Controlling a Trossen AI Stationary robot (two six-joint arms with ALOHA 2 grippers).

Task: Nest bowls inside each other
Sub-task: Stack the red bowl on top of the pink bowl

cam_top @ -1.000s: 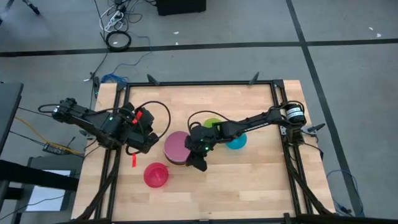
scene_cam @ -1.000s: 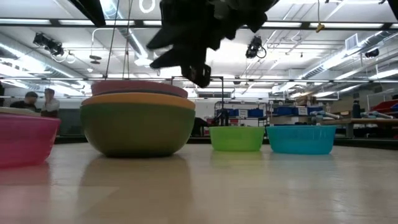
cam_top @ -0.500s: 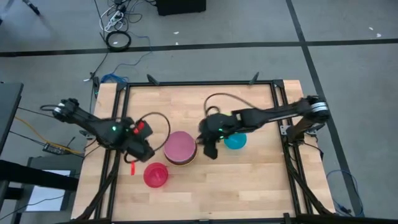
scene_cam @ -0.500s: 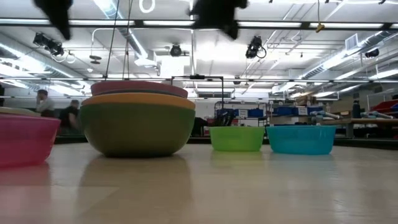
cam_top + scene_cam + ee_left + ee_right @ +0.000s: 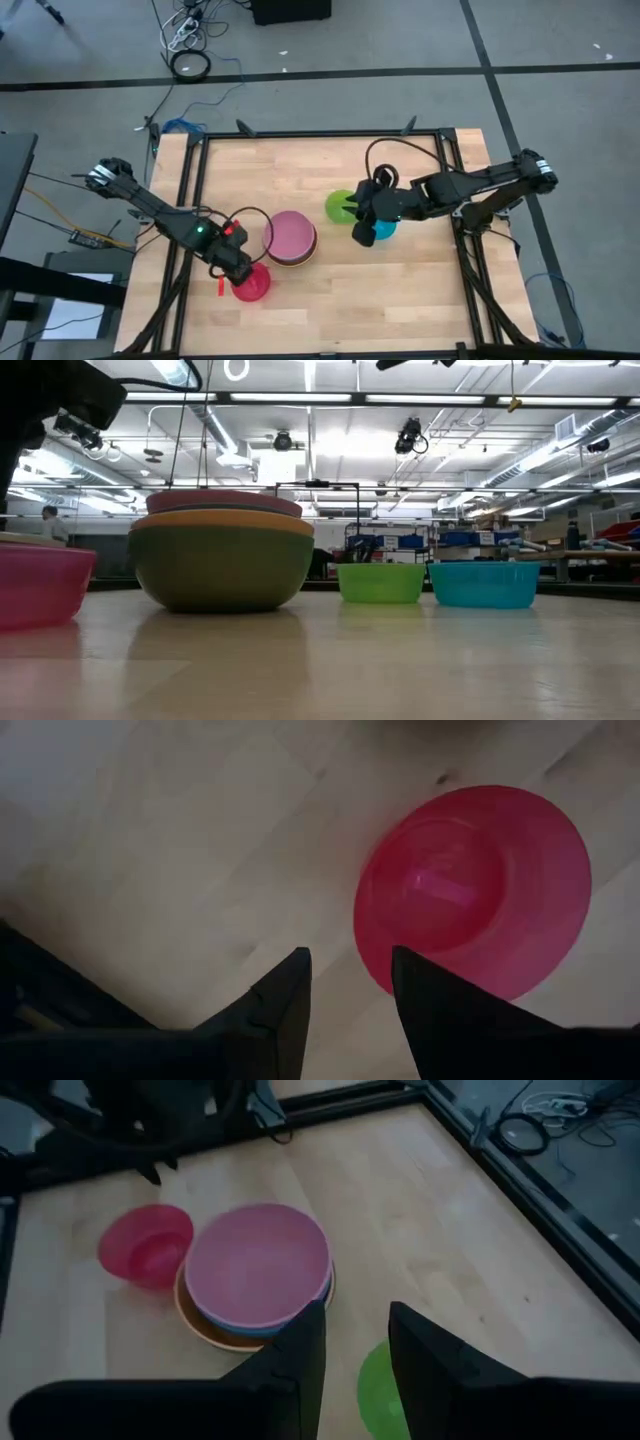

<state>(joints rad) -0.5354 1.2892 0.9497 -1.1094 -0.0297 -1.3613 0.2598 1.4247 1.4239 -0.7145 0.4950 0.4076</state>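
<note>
A wooden table (image 5: 400,290) is filling the overhead view, with two dark arms reaching in from its sides.

Near the centre, a stack (image 5: 290,238) of nested bowls is sitting: a dark green bowl (image 5: 220,565) at the bottom, an orange bowl (image 5: 222,519) inside it, a sliver of blue (image 5: 322,1294) showing above that, and a pink bowl (image 5: 257,1264) on top.

At about two o'clock from the stack, a lime bowl (image 5: 339,205) is sitting alone. A teal bowl (image 5: 384,229) is sitting just beside it, at about four o'clock from the lime one, partly hidden under the right arm.

At about seven o'clock from the stack, near it, a red bowl (image 5: 254,284) is sitting upright.

The left gripper (image 5: 233,266) is hovering over the red bowl's nine o'clock edge. Its fingers (image 5: 285,1010) are standing partly apart and holding nothing.

The right gripper (image 5: 358,215) is hanging between the lime and teal bowls. Its fingers (image 5: 300,1360) are standing slightly apart, with nothing between them.
</note>
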